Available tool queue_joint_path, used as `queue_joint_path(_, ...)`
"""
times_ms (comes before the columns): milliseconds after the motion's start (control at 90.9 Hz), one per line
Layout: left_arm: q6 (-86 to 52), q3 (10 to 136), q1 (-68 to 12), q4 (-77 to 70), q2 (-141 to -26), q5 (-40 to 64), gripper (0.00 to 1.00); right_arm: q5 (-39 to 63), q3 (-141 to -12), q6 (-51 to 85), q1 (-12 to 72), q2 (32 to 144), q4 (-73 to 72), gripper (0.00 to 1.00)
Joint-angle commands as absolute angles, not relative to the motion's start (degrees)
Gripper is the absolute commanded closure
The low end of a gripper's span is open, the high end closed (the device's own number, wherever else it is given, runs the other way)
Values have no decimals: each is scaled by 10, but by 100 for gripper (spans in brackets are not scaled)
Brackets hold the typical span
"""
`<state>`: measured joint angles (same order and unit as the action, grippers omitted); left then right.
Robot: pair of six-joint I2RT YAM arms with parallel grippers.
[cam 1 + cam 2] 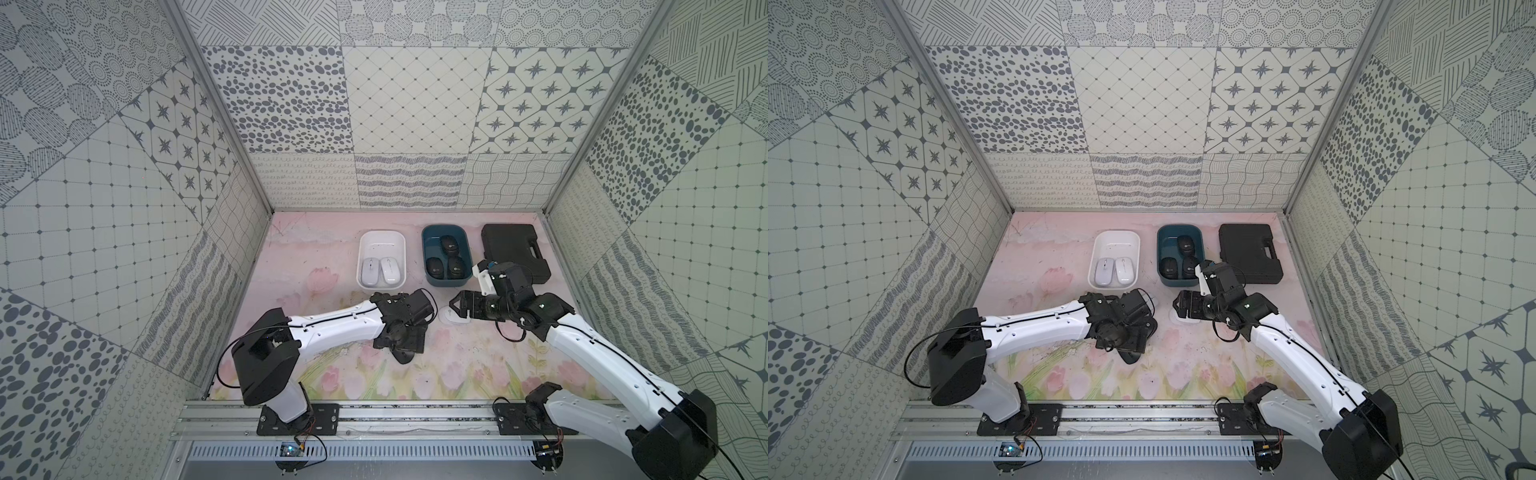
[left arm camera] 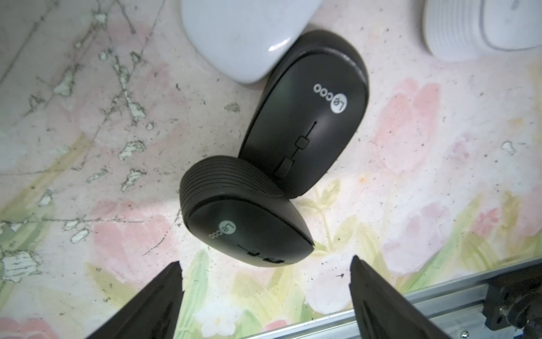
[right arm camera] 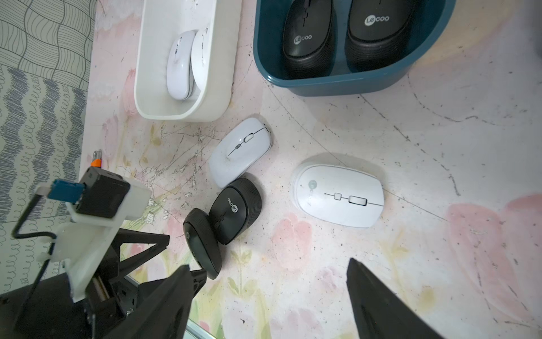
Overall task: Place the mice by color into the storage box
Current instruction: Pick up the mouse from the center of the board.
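Within patterned walls (image 1: 415,104), floral tabletop (image 1: 311,266)

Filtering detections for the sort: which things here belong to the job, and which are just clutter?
Job: white tub, teal tub, white mice (two in tub, two loose), black mice (three in tub, two loose).
Clutter: black case.

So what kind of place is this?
Probably a robot practice booth: patterned walls box in a flowery tabletop, and the left arm and right arm are bolted to a metal rail.
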<state>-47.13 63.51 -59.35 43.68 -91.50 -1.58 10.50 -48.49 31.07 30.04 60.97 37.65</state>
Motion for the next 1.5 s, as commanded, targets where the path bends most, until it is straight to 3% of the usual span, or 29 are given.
queue_joint_path(0,-271,683,-580,488,-925,-68,9,107,-474,304,302,598,370,13)
queue_joint_path(110,-167,731,-562,508,-970,-79,17,98,-472,309,302,587,377,14)
queue_joint_path(165,-132,747,-558,501,-987,-76,30,87,-474,313,302,572,387,14)
queue_joint_path(286,-100,784,-548,494,-1028,-71,68,66,-478,318,296,527,418,13)
queue_joint_path(429,-95,803,-543,490,-1070,-55,100,64,-488,317,294,502,451,13)
queue_joint_path(804,-127,730,-535,482,-1061,-62,100,68,-500,312,294,503,449,12)
queue_joint_path(1112,-191,628,-535,483,-974,-68,100,73,-503,310,294,518,441,12)
queue_joint_path(1486,-313,522,-575,478,-813,-1,100,80,-486,316,294,521,430,12)
